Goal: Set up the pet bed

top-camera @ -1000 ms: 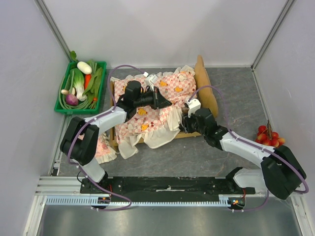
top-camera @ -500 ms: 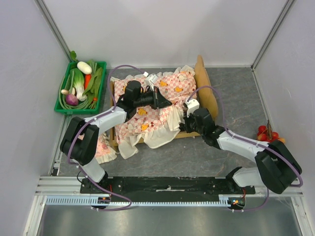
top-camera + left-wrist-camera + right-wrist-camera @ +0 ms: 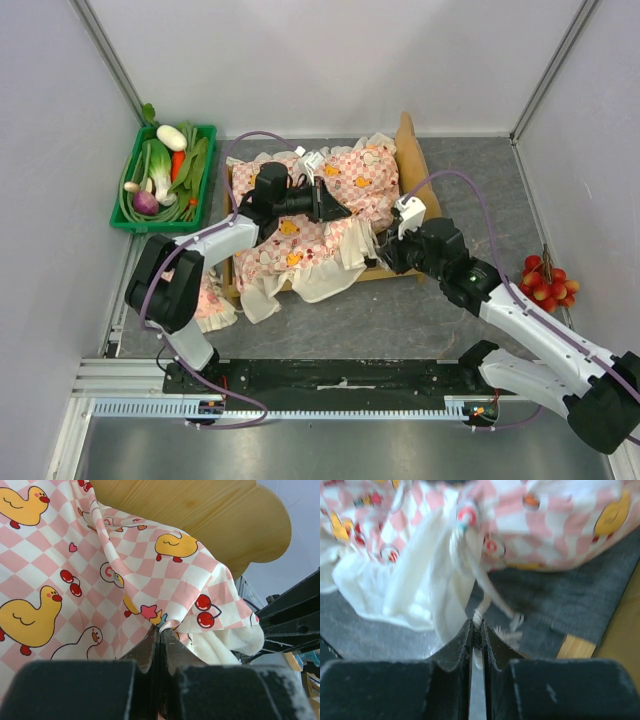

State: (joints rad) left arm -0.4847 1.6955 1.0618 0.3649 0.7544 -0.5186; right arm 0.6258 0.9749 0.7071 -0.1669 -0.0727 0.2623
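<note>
The pet bed (image 3: pixel 409 168) is a light-wood frame with a curved headboard (image 3: pixel 200 510) and a dark grey base (image 3: pixel 560 597). It stands mid-table with its headboard to the right. A pink-checked frilled mattress (image 3: pixel 340 190) lies crumpled across it, its white frill spilling over the near rail. My left gripper (image 3: pixel 335 208) (image 3: pixel 161 630) is shut on a fold of the mattress cloth near the middle. At the bed's near right corner my right gripper (image 3: pixel 383 252) (image 3: pixel 477 624) is shut on a white tie cord (image 3: pixel 481 585) hanging from the mattress edge. A small pink pillow (image 3: pixel 208 300) lies by the left arm.
A green crate of vegetables (image 3: pixel 165 178) stands at the far left. A bunch of red fruit (image 3: pixel 545 280) lies at the right by the wall. Grey walls close in the table on three sides.
My right gripper has shut on the white tie cord and drawn back to the right, away from the frill. The left gripper has held still on the mattress.
</note>
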